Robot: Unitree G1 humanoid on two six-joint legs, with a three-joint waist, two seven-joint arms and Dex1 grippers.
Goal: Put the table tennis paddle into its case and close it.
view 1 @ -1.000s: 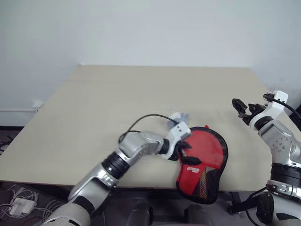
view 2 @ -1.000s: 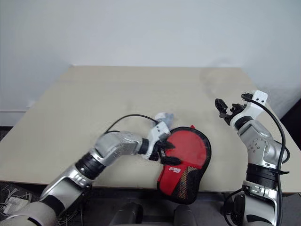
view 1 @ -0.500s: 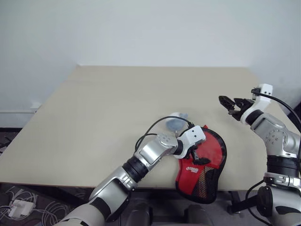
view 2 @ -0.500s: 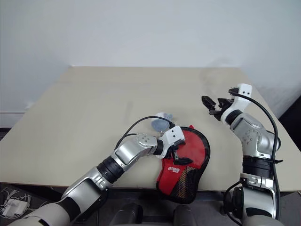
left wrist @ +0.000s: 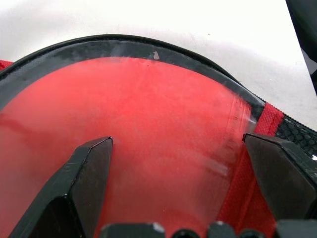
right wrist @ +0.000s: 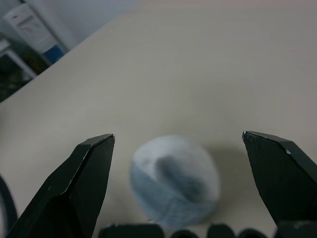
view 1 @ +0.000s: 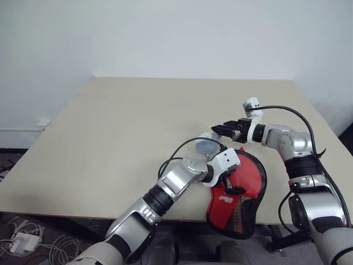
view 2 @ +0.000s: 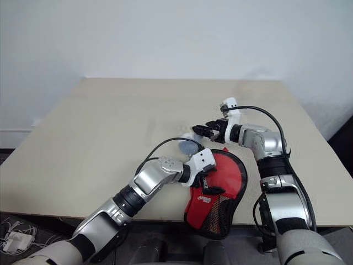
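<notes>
1. My left end effector (view 1: pixel 227 178) rests on the case (view 1: pixel 242 187) with its jaws spread wide, gripping nothing; the clear panel with the red paddle (left wrist: pixel 148 144) behind it lies directly beneath its fingers.
2. My right end effector (view 1: pixel 220 130) hovers fully open and empty, with the fluffy grey ball (right wrist: pixel 174 179) just ahead between its fingers on the worktop (view 1: pixel 110 127).
3. Step in hand, as I judge it: reaching for the fluffy grey ball.
4. Next move calls for grasping the ball with my right gripper.

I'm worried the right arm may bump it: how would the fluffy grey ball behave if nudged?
The fluffy grey ball looks round and seems tied to the case's zip pull, so it would probably shift only a little. Its fuzzy surface suggests it is soft and light, likely squashing rather than breaking. The right gripper, fingers open, is close beside it, so a nudge seems possible.
</notes>
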